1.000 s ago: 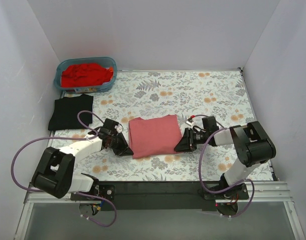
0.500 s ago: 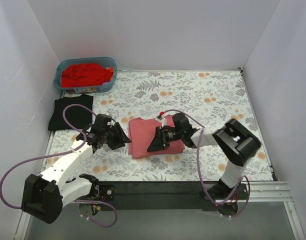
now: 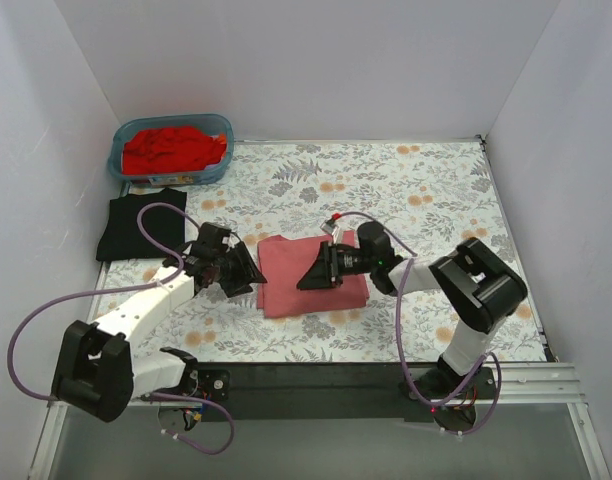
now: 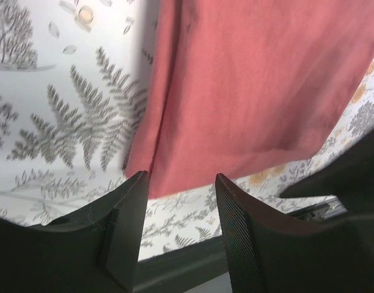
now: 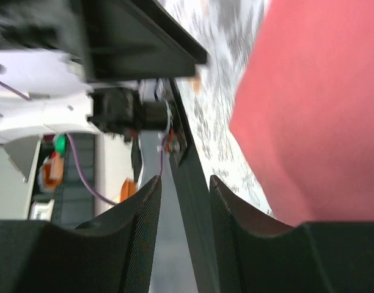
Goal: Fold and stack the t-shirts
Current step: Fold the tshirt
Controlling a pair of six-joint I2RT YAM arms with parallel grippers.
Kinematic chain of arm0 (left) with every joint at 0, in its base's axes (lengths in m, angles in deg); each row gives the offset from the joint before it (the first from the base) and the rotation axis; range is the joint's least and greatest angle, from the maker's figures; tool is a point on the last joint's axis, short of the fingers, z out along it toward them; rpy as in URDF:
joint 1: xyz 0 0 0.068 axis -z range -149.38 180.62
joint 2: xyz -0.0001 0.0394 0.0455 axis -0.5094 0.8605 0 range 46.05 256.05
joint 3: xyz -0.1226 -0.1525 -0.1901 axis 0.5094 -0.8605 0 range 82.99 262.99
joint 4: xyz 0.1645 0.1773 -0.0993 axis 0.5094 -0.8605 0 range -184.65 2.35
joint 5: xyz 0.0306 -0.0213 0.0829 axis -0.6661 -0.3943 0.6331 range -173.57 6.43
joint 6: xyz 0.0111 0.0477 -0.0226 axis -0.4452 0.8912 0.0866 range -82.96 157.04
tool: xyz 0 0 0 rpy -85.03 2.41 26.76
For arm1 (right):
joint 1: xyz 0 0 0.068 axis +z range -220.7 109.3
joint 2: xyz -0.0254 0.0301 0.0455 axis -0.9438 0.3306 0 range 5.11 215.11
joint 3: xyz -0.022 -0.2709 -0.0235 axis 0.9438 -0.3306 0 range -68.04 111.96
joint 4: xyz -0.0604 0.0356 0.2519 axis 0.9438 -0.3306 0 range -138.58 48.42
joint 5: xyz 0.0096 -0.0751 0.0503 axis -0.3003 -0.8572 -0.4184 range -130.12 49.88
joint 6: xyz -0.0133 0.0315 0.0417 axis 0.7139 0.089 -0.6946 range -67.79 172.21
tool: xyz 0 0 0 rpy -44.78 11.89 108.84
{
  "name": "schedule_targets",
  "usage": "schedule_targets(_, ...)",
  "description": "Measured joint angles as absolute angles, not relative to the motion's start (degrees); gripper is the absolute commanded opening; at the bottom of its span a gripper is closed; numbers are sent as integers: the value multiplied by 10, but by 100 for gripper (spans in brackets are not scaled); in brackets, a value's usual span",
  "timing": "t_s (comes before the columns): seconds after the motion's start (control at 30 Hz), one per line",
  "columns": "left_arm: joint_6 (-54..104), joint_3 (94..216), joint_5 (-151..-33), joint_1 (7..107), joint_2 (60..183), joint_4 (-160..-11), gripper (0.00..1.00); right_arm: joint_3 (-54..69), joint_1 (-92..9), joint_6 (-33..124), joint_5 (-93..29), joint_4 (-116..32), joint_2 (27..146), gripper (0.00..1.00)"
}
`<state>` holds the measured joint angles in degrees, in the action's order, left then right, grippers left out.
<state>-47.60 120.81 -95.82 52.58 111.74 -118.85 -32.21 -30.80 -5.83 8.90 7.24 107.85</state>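
My left gripper (image 3: 246, 273) has just released the folded pink t-shirt (image 3: 284, 287) mid-tabletop, and with the right gripper (image 3: 313, 272) likewise apart and empty over it, I judge stacking on the black t-shirt (image 3: 141, 228) next.

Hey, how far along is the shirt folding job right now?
Done: the black shirt lies folded at the left, and the pink shirt lies folded mid-table. In hand: nothing is gripped; the left gripper is open at the pink shirt's left edge, and the right gripper is open over it. Left: stacking pink with black, then folding the red shirts heaped in the blue bin.
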Motion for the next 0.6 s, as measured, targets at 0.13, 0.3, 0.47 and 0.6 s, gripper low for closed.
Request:
schedule_targets(0.13, -471, 1246, -958, 524, 1186, -1154, 42, -295, -384, -32, 87, 47, 1023, 45)
schedule_targets(0.3, -456, 1345, -958, 503, 1315, -1096, 38, -250, -488, -15, 91, 33, 1063, 44)
schedule_targets(0.47, -434, 1429, -955, 478, 1441, -1057, 31, -215, -540, -2, 92, 18, 1155, 44)
schedule_targets(0.6, -422, 1459, -954, 469, 1521, -1043, 27, -207, -570, 6, 91, 7, 1210, 44)
